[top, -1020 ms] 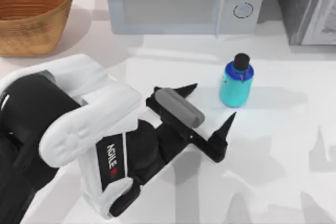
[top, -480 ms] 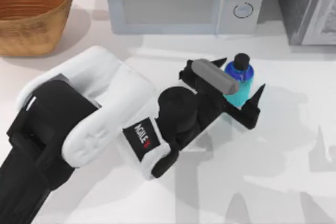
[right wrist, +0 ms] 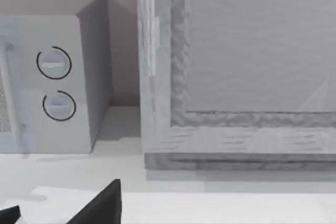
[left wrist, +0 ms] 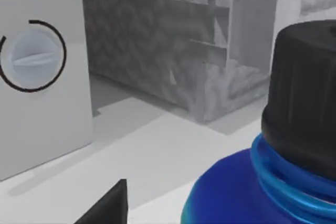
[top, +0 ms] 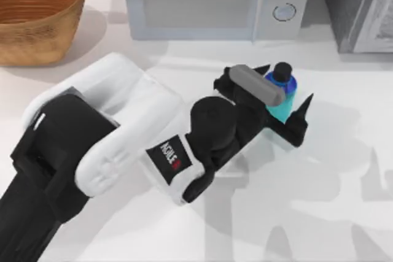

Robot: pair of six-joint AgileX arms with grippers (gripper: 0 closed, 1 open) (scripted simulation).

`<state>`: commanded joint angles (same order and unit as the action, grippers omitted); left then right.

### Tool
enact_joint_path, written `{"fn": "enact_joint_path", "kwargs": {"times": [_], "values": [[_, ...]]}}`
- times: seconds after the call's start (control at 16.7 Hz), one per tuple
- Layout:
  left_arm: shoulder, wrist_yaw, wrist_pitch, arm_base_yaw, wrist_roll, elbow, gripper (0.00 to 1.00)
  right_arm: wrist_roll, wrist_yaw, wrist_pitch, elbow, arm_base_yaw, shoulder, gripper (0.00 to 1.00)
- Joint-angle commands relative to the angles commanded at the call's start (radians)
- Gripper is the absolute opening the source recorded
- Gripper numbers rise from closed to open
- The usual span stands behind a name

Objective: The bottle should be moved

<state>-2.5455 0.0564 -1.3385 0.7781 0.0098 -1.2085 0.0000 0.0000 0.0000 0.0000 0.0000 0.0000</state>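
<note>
Bottle [top: 284, 95] stands upright on the table [top: 344, 170], right of centre with a clear gap to the microwave [top: 212, 1], so the move itself seems not yet begun. Left gripper [top: 285, 97] has its fingers spread wide on either side of the bottle, not visibly pressing it. Closing and lifting look to be what is left. Basket [top: 37, 13] sits at the back left corner.
</note>
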Motion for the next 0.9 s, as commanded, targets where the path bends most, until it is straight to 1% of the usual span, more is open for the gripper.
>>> {"fn": "enact_joint_path", "kwargs": {"times": [0.66,0.72,0.9], "values": [[0.000,0.000,0.000,0.000,0.000,0.000,0.02,0.000,0.000,0.000,0.000,0.000,0.000,1.00],[0.000,0.000,0.000,0.000,0.000,0.000,0.00,0.000,0.000,0.000,0.000,0.000,0.000,1.00],[0.000,0.000,0.000,0.000,0.000,0.000,0.00,0.000,0.000,0.000,0.000,0.000,0.000,1.00]]}}
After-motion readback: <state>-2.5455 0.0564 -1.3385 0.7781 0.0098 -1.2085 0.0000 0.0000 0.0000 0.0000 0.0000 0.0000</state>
